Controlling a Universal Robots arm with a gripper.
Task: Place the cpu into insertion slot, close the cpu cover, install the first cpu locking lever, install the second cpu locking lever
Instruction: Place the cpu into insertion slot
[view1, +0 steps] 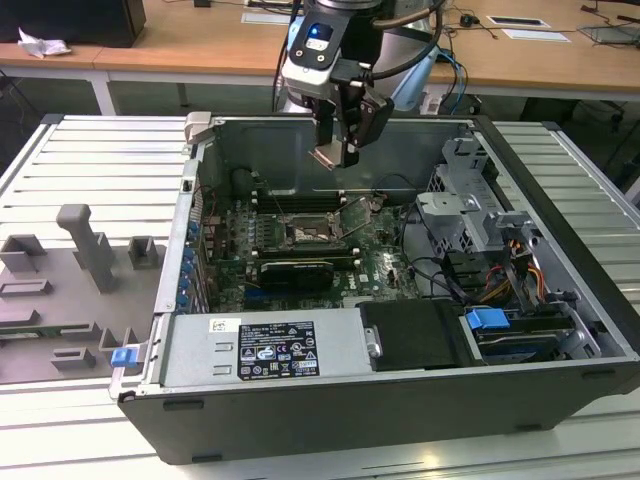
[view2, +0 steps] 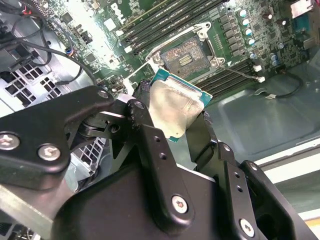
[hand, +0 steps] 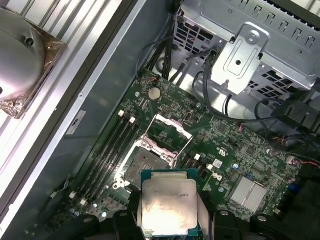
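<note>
My gripper (view1: 337, 148) hangs inside the open computer case, shut on the cpu (view1: 328, 157). The cpu (view2: 175, 107) is a flat square chip with a dull silver top and a green rim, clamped between the two black fingers (view2: 145, 112) in both wrist views. It hovers well above the motherboard, near the insertion slot (view1: 305, 233). The insertion slot (hand: 145, 160) is a dark square socket with nothing in it, just beyond the cpu (hand: 169, 202). The cpu cover (hand: 169, 129) stands flipped open at the slot's right side. A thin locking lever (view2: 240, 74) sticks out beside the insertion slot (view2: 187, 52).
Long black memory slots (hand: 107, 150) flank the socket. A black expansion card (view1: 295, 270) lies nearer the front, with the power supply (view1: 265, 350) in front of it. A metal drive cage (view1: 470, 210) and cables fill the exterior view's right. Grey fixtures (view1: 85, 245) stand outside the case.
</note>
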